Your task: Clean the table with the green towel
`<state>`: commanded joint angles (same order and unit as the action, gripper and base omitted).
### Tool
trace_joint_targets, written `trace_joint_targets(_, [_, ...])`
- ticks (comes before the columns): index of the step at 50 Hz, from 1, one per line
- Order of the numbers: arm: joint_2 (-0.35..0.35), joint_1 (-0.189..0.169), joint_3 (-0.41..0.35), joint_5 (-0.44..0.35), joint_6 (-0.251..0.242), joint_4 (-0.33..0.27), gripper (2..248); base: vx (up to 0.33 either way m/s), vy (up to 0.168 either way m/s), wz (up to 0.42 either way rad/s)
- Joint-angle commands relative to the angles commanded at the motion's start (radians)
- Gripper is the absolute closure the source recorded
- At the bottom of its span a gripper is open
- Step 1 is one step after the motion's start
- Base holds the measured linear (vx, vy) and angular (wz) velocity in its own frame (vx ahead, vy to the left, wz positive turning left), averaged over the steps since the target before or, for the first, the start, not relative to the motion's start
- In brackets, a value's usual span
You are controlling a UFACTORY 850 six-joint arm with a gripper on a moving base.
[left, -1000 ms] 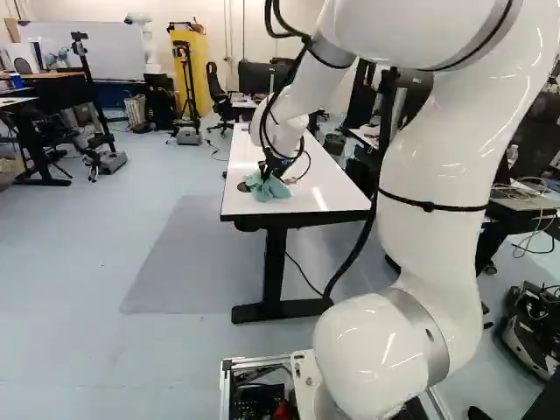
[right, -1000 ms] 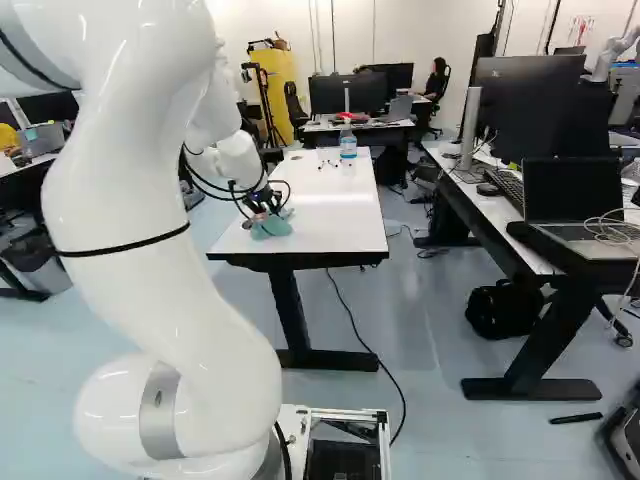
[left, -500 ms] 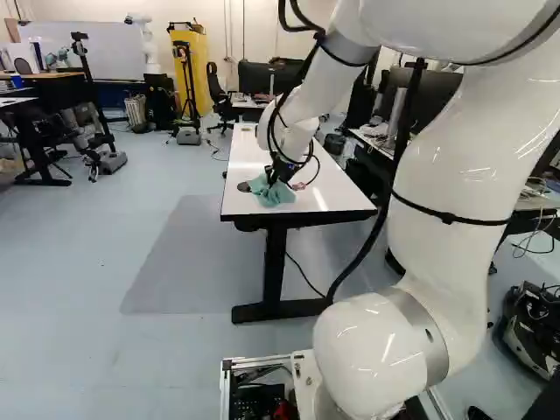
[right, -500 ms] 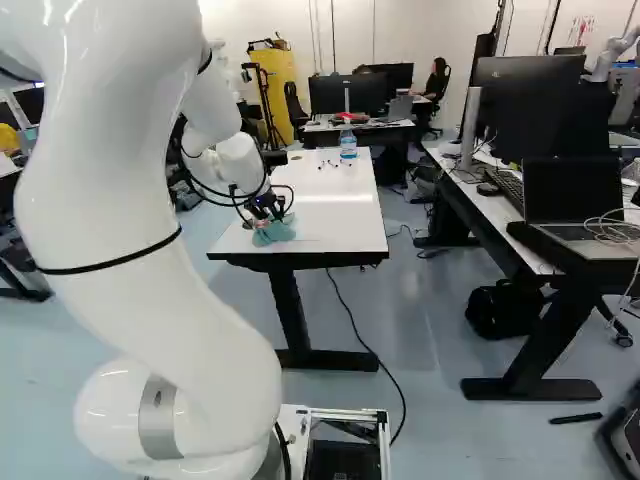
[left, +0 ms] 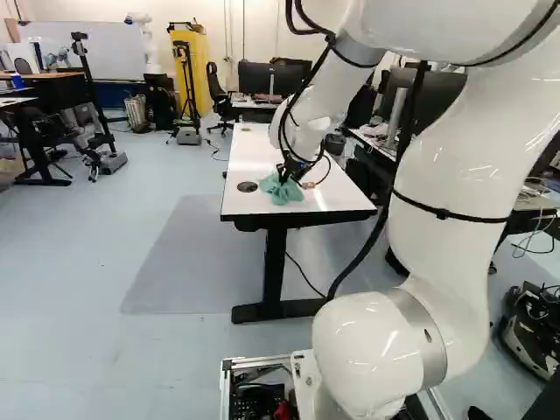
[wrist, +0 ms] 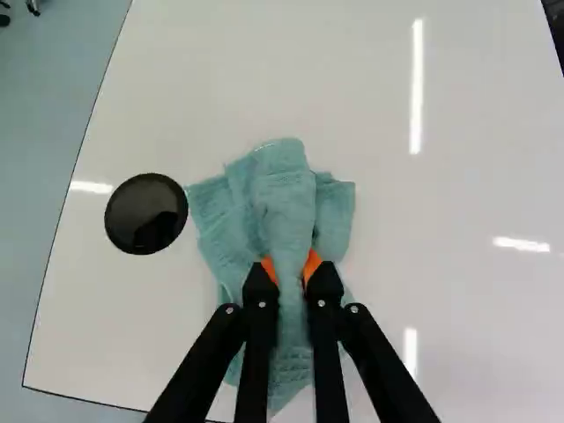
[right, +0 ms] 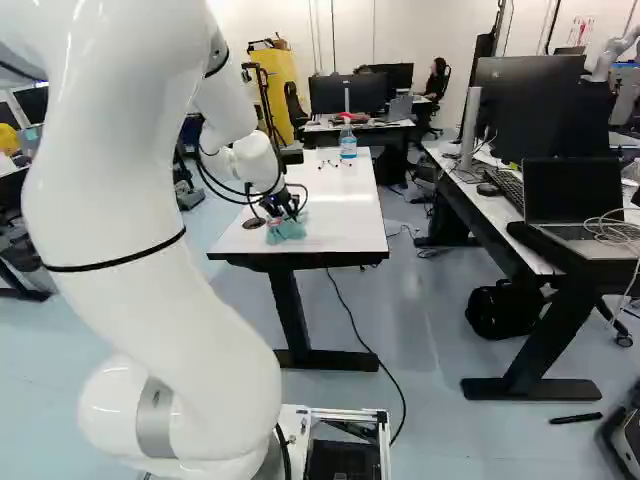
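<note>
Presently, the gripper (left: 287,176) has the green towel (left: 282,192) clenched on the white table (left: 249,162).
In the left base view, a dark disc (left: 247,186) lies left of the towel, which is at upper middle (both orange pads (wrist: 268,268) pinch it); in the right base view, a bottle (right: 348,145) stands upper middle, at the table's far part.

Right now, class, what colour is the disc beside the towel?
The disc is black, clearest in the wrist view.
</note>
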<state>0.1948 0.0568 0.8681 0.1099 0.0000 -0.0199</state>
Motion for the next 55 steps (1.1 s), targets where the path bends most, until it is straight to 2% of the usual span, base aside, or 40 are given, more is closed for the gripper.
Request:
trace_joint_targets(15, [0.050, -0.036, 0.059, 0.000, 0.000, 0.000, 203, 0.000, 0.000, 0.000])
trace_joint_targets(27, [0.101, -0.041, 0.120, 0.000, 0.000, 0.000, 203, 0.000, 0.000, 0.000])
trace_joint_targets(42, [0.151, -0.015, 0.182, 0.000, 0.000, 0.000, 203, 0.000, 0.000, 0.000])
trace_joint_targets(55, [0.156, 0.022, 0.189, 0.000, 0.000, 0.000, 203, 0.000, 0.000, 0.000])
